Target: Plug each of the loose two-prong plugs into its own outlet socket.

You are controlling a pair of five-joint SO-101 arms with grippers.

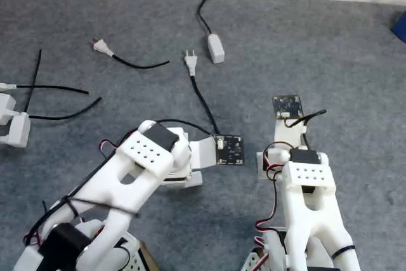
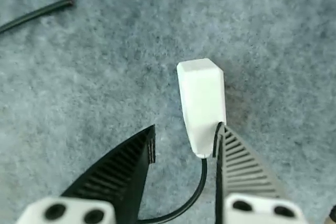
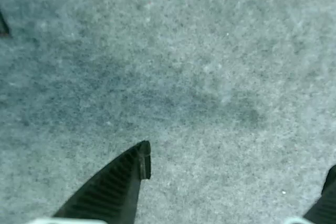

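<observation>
Nearest me, the left arm (image 1: 146, 157) and right arm (image 1: 307, 182) stand side by side on the grey tabletop (image 1: 355, 61). Left gripper (image 2: 186, 132): low over the tabletop, fingers part open around a white outlet socket (image 2: 202, 103) with a black lead, which lies against one finger and clear of the other. Right gripper (image 3: 236, 171): fingers wide, holding nothing, over bare tabletop. Farther out: two-prong plug (image 1: 189, 59), its cable (image 1: 203, 103) trailing back to the left arm; second socket (image 1: 216, 48) just beside it; second plug (image 1: 100, 46) well apart; white blocks (image 1: 16, 130) with black cables at the tabletop's edge.
</observation>
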